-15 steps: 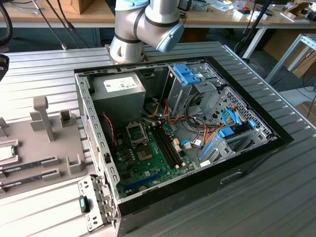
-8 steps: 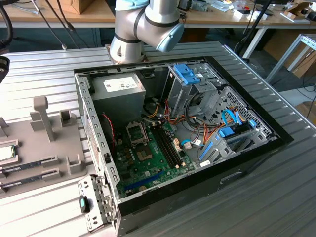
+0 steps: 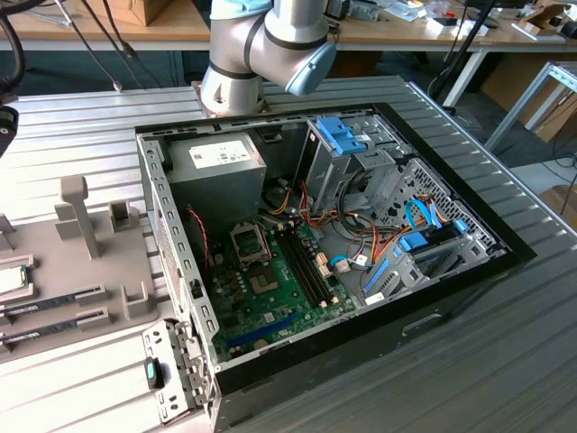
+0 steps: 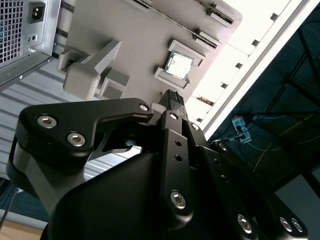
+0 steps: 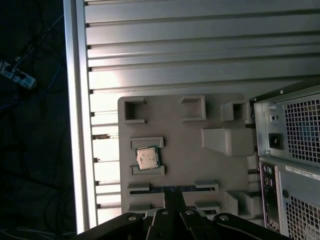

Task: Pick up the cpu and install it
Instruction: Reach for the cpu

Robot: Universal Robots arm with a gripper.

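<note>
black gripper [image 4: 172, 100], fingers pressed together and holding nothing, hovers over the grey holder tray [image 4: 125, 30]. cpu [image 4: 179, 65] lies flat in its recess just ahead of the fingertips, slightly to one side, untouched; square, no long axis.

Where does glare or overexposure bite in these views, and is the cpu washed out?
Second wrist view: the table past the tray is blown out white; the cpu shows a sheen, not washed out. First wrist view: a bright patch on the table beside the tray. Exterior view: even light.
</note>
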